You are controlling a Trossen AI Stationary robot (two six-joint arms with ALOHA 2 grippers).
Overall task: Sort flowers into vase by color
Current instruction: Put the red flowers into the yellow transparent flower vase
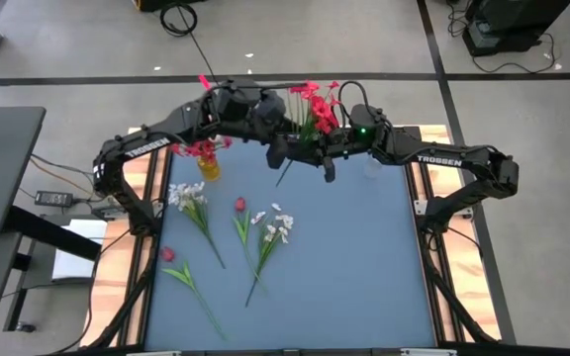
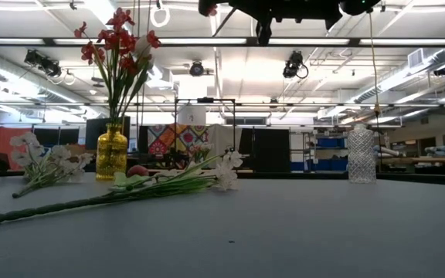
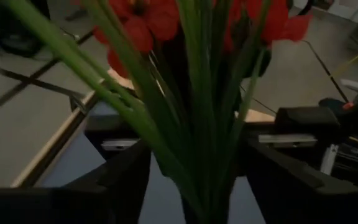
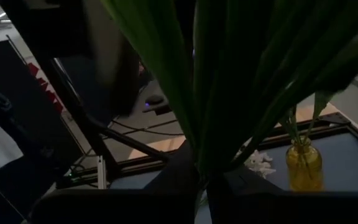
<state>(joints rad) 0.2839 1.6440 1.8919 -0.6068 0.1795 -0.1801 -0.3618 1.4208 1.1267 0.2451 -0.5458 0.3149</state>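
Note:
A bunch of red flowers (image 1: 315, 105) on green stems is held high over the table's far middle, with my right gripper (image 1: 311, 148) shut on it. My left gripper (image 1: 279, 150) is open, its fingers (image 3: 124, 180) standing on either side of the same stems (image 3: 197, 143) without touching. A yellow vase (image 1: 207, 165) at the far left holds red flowers (image 2: 119, 42). A clear glass vase (image 2: 360, 154) stands at the far right. White and red flowers (image 1: 188, 197) lie flat on the blue mat. My right gripper pinches the bunch's green stems and leaves (image 4: 211, 163) between its two fingers, coming in level from the table's right. The stems rise out of the hold with the red blooms on top. The stem's lower end (image 1: 284, 181) hangs below, clear of the table.
On the mat lie a white spray (image 1: 275, 230), a red bud (image 1: 239, 206) and a red rose (image 1: 169, 255) near the left edge. The mat's right part is bare. Wooden table edges (image 1: 429, 188) flank the mat.

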